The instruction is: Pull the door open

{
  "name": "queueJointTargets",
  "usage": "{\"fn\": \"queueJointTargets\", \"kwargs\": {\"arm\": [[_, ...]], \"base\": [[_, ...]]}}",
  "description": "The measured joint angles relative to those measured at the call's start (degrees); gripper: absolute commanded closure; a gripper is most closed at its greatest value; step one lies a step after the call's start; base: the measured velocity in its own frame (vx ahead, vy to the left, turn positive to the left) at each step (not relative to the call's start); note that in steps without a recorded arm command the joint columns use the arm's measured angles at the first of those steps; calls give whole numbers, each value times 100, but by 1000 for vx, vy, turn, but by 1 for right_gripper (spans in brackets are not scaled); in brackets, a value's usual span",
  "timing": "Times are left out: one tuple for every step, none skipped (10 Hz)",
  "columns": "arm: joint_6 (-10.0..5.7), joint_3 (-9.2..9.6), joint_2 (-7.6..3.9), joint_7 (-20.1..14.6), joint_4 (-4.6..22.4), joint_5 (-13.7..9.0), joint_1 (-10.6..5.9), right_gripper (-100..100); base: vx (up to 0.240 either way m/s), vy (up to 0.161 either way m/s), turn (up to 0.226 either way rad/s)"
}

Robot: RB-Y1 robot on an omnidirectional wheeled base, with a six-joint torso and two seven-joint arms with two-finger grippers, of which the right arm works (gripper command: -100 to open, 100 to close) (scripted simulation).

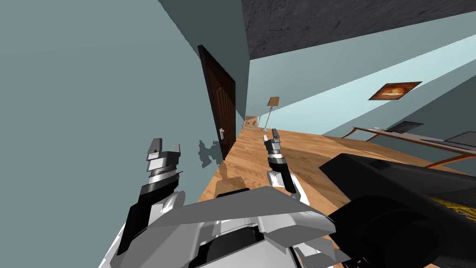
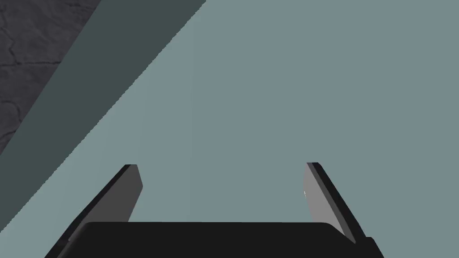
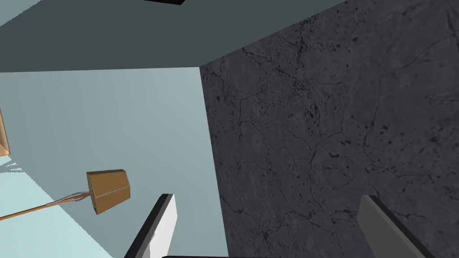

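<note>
A dark brown door (image 1: 222, 104) stands shut in the grey-blue wall on my left, some way ahead of me. Its small light handle (image 1: 221, 132) sits low on the edge nearest me. My left gripper (image 1: 163, 148) is raised close to the wall, short of the door, and open; the left wrist view has its fingers (image 2: 134, 188) wide apart against flat grey-blue wall. My right gripper (image 1: 275, 135) is held up over the wooden floor to the right of the door. Its fingers (image 3: 163, 224) also stand apart with nothing between them.
A floor lamp (image 1: 269, 109) with a tan shade stands at the far end of the hallway beside a small box (image 1: 251, 123). A long table (image 1: 409, 137) runs along the right wall under a framed picture (image 1: 395, 90). A large black object (image 1: 404, 209) sits close on my right.
</note>
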Motion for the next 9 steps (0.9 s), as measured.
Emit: {"fn": "queueJointTargets", "kwargs": {"arm": [[-30,-16,-29,50,67,81,3,-100],[-52,-47,-71,112,131,166,-9,-100],[-110,-56,-95,203,223,291,14,-100],[-177,-73,-124,296,307,411,42,-100],[-208,-90,-150,393,396,540,24,-100],[-251,-129,-188,486,506,668,15,-100],[-290,-148,-207,566,592,769,5,-100],[-310,-171,-235,652,658,896,7,-100],[-311,-197,-265,726,721,1002,-14,-100]], "base": [[135,-66,247],[151,-64,288],[165,-48,237],[166,-57,206],[166,-70,207],[133,-57,173],[109,-44,220],[112,-53,259],[135,-79,222]]}}
